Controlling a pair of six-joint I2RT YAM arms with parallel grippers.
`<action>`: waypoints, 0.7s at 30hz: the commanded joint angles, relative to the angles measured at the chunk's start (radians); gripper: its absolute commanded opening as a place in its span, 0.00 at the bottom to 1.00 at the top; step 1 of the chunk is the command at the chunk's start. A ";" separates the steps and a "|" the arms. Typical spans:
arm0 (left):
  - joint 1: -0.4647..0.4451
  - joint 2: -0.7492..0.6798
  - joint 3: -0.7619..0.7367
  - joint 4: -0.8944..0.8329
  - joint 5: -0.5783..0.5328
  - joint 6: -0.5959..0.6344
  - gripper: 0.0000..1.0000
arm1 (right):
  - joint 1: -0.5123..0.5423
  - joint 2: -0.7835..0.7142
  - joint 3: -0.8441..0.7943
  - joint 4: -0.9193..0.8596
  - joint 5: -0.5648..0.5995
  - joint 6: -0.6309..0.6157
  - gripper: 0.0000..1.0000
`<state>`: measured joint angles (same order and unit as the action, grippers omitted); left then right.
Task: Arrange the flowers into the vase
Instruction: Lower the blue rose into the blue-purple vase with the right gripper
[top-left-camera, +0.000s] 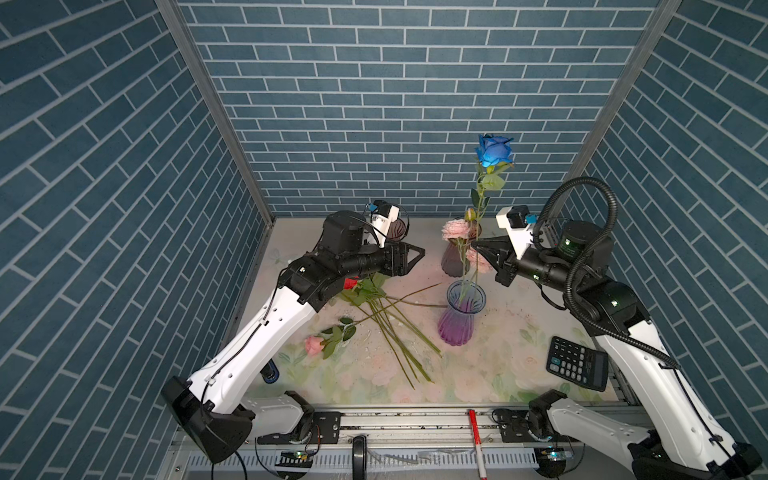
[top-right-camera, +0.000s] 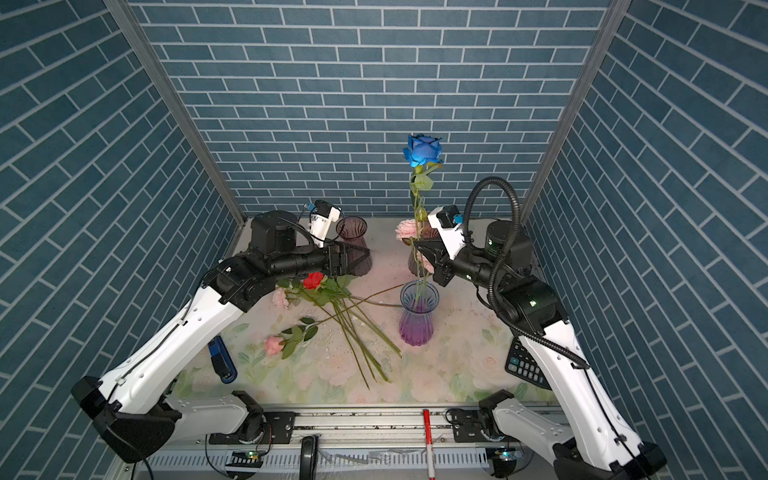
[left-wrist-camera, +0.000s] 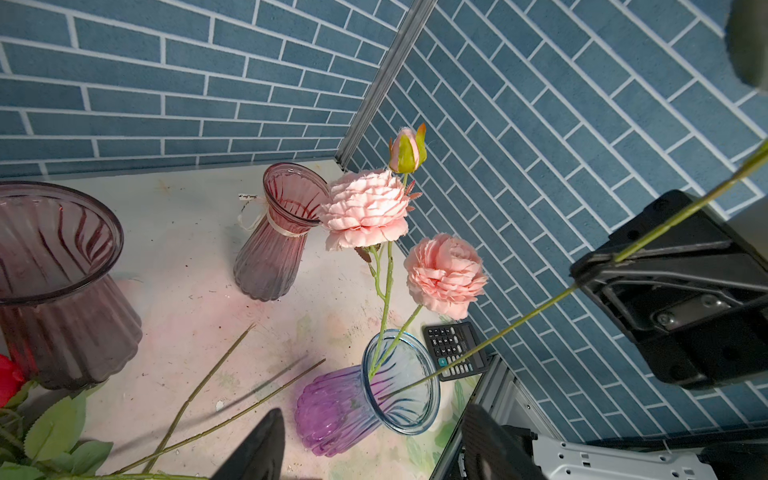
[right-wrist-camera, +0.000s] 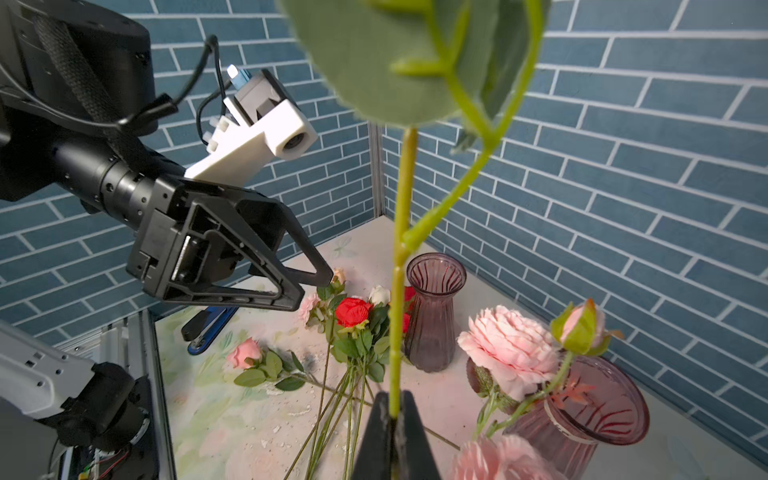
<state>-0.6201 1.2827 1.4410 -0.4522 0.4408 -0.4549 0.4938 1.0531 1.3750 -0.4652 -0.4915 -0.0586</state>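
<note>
A purple vase with a blue rim (top-left-camera: 461, 316) (top-right-camera: 417, 316) (left-wrist-camera: 332, 411) stands mid-table and holds a pink peony spray (top-left-camera: 454, 229) (left-wrist-camera: 365, 210). My right gripper (top-left-camera: 478, 248) (top-right-camera: 417, 248) (right-wrist-camera: 392, 411) is shut on the green stem (right-wrist-camera: 401, 291) (left-wrist-camera: 498, 332) of a blue rose (top-left-camera: 493, 149) (top-right-camera: 422, 150), held upright with its lower end inside the vase mouth. My left gripper (top-left-camera: 419, 253) (top-right-camera: 365, 255) (left-wrist-camera: 374, 413) hangs open and empty left of the vase. More flowers (top-left-camera: 374, 299) (top-right-camera: 328, 299) (right-wrist-camera: 353, 311) lie piled under the left arm, with a pink rose (top-left-camera: 314, 345) (top-right-camera: 274, 345) (right-wrist-camera: 245, 353) nearer the front.
Two dark purple vases (right-wrist-camera: 434, 311) stand at the back, one behind the left gripper (top-right-camera: 353, 245) (left-wrist-camera: 54, 282) and another behind the filled vase (top-left-camera: 453, 262) (left-wrist-camera: 282, 237) (right-wrist-camera: 590, 415). A calculator (top-left-camera: 577, 368) (left-wrist-camera: 455, 351) lies front right, a blue stapler (top-right-camera: 222, 359) front left.
</note>
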 joint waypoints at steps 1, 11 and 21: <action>0.005 -0.008 -0.010 0.002 -0.006 0.001 0.70 | 0.014 0.039 0.042 -0.101 -0.013 -0.044 0.00; 0.004 -0.013 -0.028 0.011 -0.008 -0.001 0.70 | 0.018 0.061 0.045 -0.169 -0.041 -0.024 0.51; 0.005 -0.012 -0.031 0.013 -0.004 -0.002 0.71 | 0.018 -0.003 0.052 -0.184 0.070 -0.050 0.73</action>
<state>-0.6201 1.2797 1.4216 -0.4515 0.4370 -0.4568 0.5079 1.0843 1.3960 -0.6350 -0.4576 -0.0685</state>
